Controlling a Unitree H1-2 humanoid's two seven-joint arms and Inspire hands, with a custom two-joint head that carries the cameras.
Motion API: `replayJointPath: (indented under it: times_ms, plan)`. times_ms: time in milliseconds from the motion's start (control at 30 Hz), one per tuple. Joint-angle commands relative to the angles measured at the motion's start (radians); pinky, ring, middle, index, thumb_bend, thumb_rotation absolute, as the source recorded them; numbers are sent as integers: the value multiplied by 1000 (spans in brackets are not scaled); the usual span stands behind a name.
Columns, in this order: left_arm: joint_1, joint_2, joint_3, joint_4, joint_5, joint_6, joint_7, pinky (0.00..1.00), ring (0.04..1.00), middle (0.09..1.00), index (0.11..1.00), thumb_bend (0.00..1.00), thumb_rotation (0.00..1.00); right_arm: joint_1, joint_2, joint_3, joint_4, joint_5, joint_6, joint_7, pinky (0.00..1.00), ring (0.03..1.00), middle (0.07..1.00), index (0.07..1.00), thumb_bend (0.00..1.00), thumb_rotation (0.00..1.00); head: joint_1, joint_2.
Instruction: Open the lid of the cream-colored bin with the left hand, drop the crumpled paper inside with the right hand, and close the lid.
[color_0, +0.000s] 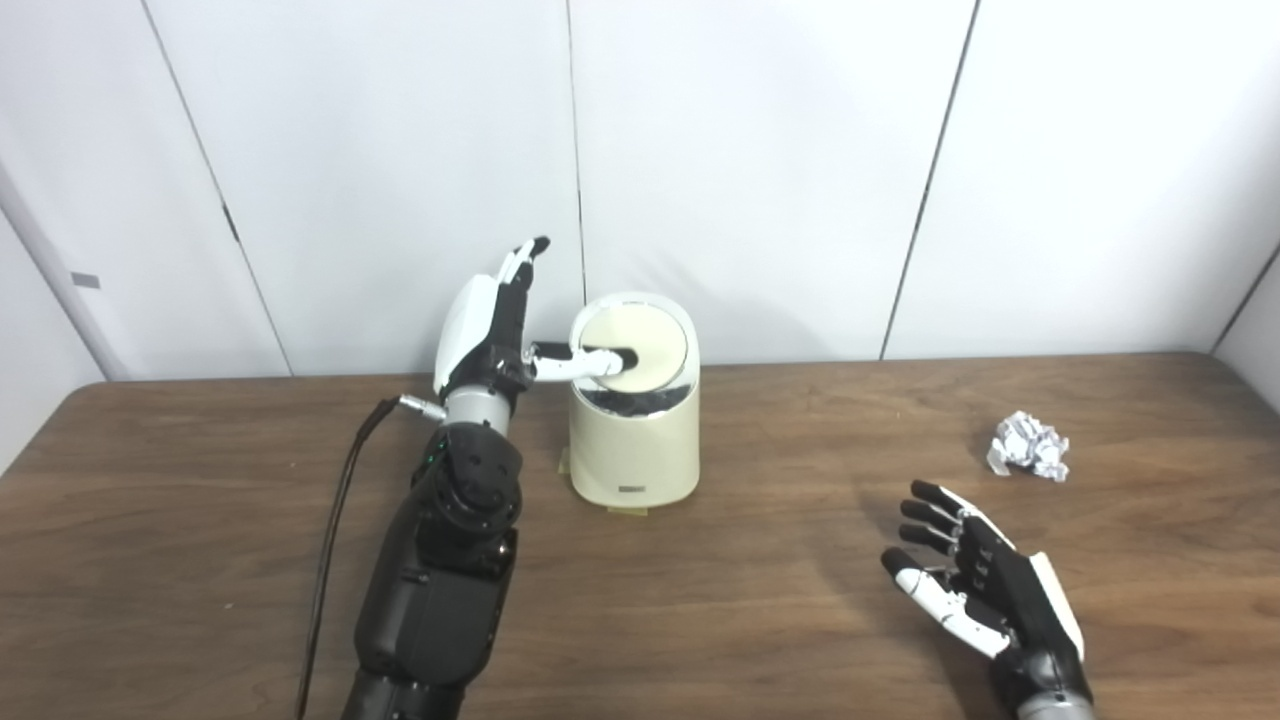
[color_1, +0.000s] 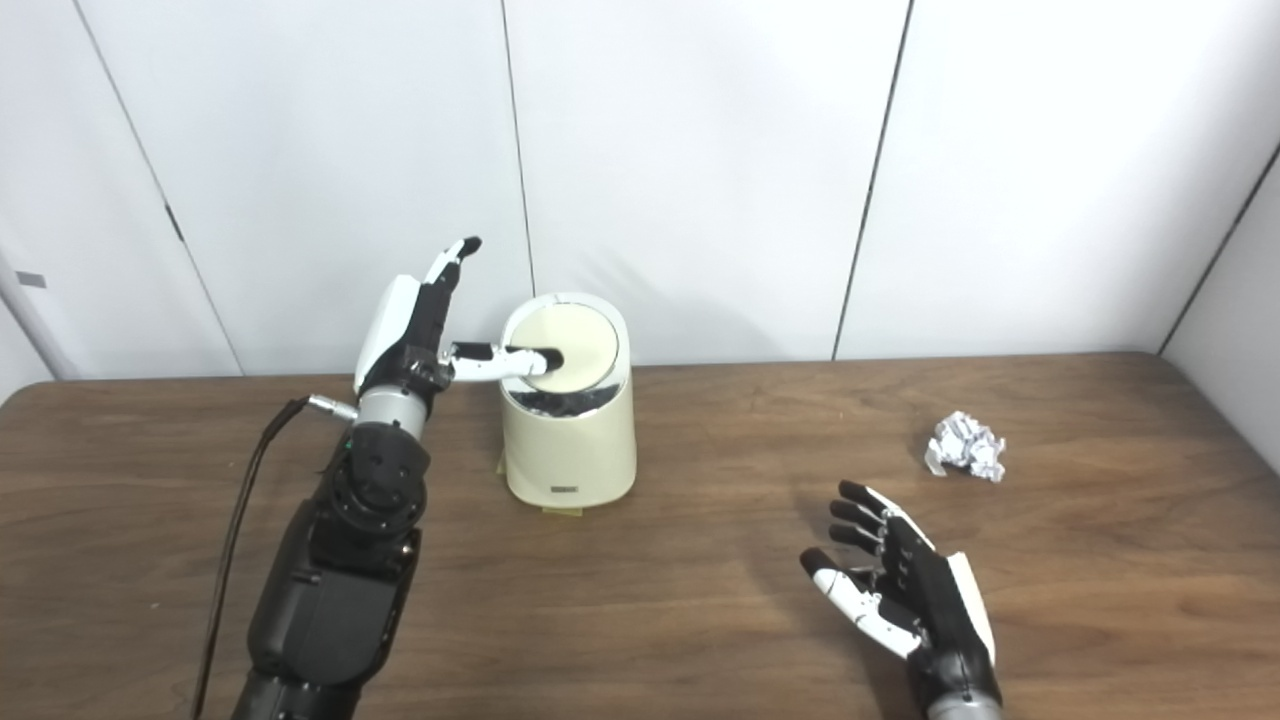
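White wall panels back my brown wooden desk. My left hand stands upright beside the cream-colored bin, fingers spread, thumb pressing its tilted lid. My right hand hovers palm facing left, fingers half curled, holding nothing. I see the crumpled paper lying on the desk just beyond it.
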Motion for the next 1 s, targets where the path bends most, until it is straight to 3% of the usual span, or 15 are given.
replayJointPath:
  times_ms: [0, 467, 967]
  plan:
    - [-51, 6, 2, -1, 9, 1, 40, 983, 1000, 1000, 1000, 1000, 142, -10, -2, 5, 3, -8, 1, 5, 649, 760, 794, 818, 386, 317, 0, 2]
    - [-59, 27, -10, 108, -11, -31, 140, 1000, 1000, 1000, 1000, 959, 53, -3, 1, 9, -11, -7, 6, 1, 641, 755, 791, 820, 390, 321, -6, 8]
    - [-62, 49, -82, 145, 8, -30, 186, 1000, 1000, 1000, 1000, 975, 99, -4, 5, 13, -19, -4, 13, 0, 650, 762, 798, 818, 381, 293, -12, 5]
